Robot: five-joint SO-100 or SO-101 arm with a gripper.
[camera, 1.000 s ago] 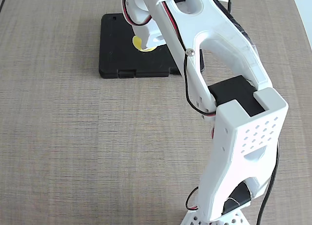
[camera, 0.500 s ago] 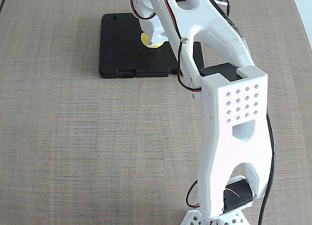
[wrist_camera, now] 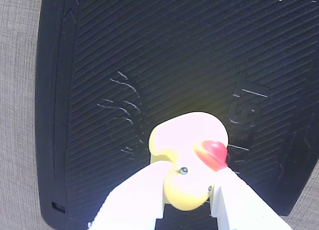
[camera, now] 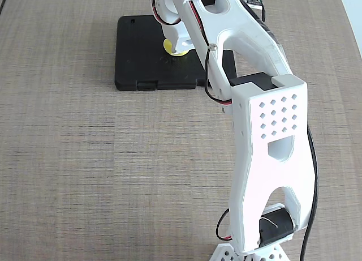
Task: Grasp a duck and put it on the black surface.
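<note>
Item: white two-finger hand point(wrist_camera: 187, 202), entering the wrist view from the bottom edge, its two white fingers point(wrist_camera: 134, 200) closed on either side of the duck point(wrist_camera: 187, 155). Duck: small, yellow, rounded body, red-orange beak pointing to the right of the wrist view, one dark eye visible; clamped at its head between the fingers. Location of duck: over the black surface point(wrist_camera: 149, 55), roughly central on it in the wrist view; whether it touches the slab cannot be told. In the fixed view only a sliver of the duck point(camera: 171, 48) shows beneath the hand point(camera: 180, 46). Black surface point(camera: 141, 57): flat, matte, rectangular, rounded corners, fine diagonal ribbing, faint embossed markings, latch notches along its near edge in the fixed view. Support: woven grey-brown counter point(camera: 85, 170). Arm: white, reaching from its base at the lower right of the fixed view, red and black wiring along it.
</note>
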